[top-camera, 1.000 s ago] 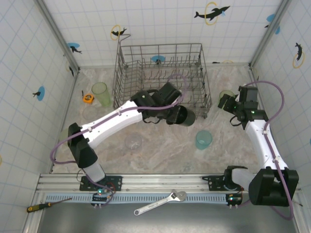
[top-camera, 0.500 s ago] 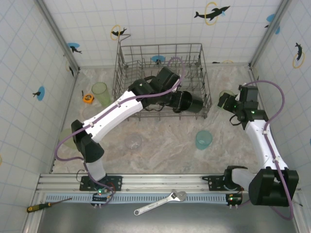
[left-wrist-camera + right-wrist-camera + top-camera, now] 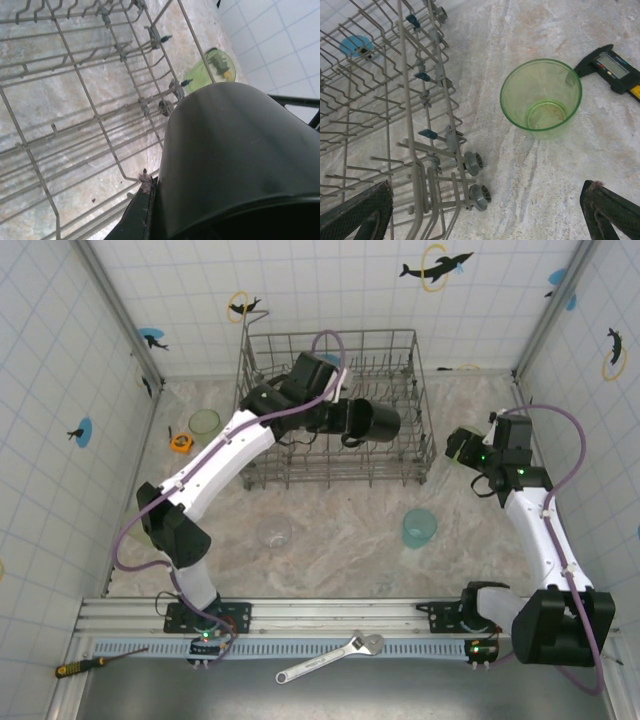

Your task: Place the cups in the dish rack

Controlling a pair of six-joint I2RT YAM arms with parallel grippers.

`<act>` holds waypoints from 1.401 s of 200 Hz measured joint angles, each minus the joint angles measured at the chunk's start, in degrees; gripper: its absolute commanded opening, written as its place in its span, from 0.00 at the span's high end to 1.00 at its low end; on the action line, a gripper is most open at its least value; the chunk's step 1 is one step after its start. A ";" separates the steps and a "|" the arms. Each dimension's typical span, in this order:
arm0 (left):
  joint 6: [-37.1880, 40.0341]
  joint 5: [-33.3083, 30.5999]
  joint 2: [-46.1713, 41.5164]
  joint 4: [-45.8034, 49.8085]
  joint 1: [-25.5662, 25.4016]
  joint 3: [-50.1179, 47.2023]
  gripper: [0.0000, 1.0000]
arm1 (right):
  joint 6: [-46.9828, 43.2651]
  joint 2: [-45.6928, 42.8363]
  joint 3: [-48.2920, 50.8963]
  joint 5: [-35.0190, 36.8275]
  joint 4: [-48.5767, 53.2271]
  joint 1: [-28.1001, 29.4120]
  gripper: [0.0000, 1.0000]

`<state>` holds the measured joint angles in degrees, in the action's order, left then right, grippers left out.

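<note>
Robot lab test cell: printed tile walls (image 3: 330,300), aluminium mounting rail (image 3: 320,615), wrench (image 3: 330,658), screwdriver (image 3: 90,664).

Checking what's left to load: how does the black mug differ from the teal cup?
The black mug is opaque; the teal cup is see-through. The mug is tipped on its side over the dish rack; the cup stands upright, mouth up, on the table. The left gripper is shut on the mug; nothing touches the cup. Both are round and look similar in size.
</note>
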<state>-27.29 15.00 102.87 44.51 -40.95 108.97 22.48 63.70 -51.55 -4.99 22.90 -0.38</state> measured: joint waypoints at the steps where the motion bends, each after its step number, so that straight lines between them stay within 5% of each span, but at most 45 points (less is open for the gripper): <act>1: 0.00 0.17 0.02 -0.09 0.17 0.00 1.00 | 0.00 0.00 -0.11 -0.02 0.00 0.00 0.01; 108: -8.02 20.00 6.21 -12.59 15.04 0.28 1.00 | 1.90 5.60 -4.22 -12.15 -10.71 8.61 0.01; 218: -30.01 38.84 8.81 -40.19 19.54 -13.29 1.00 | 13.07 14.25 -4.70 -36.37 -37.86 8.61 0.01; 280: -42.45 44.11 9.22 -56.87 19.54 -18.99 1.00 | 24.09 20.98 -4.85 -41.75 -52.85 9.44 0.01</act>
<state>-69.73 59.11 112.09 -12.36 -21.41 89.97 46.57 84.68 -56.40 -46.74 -29.95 9.06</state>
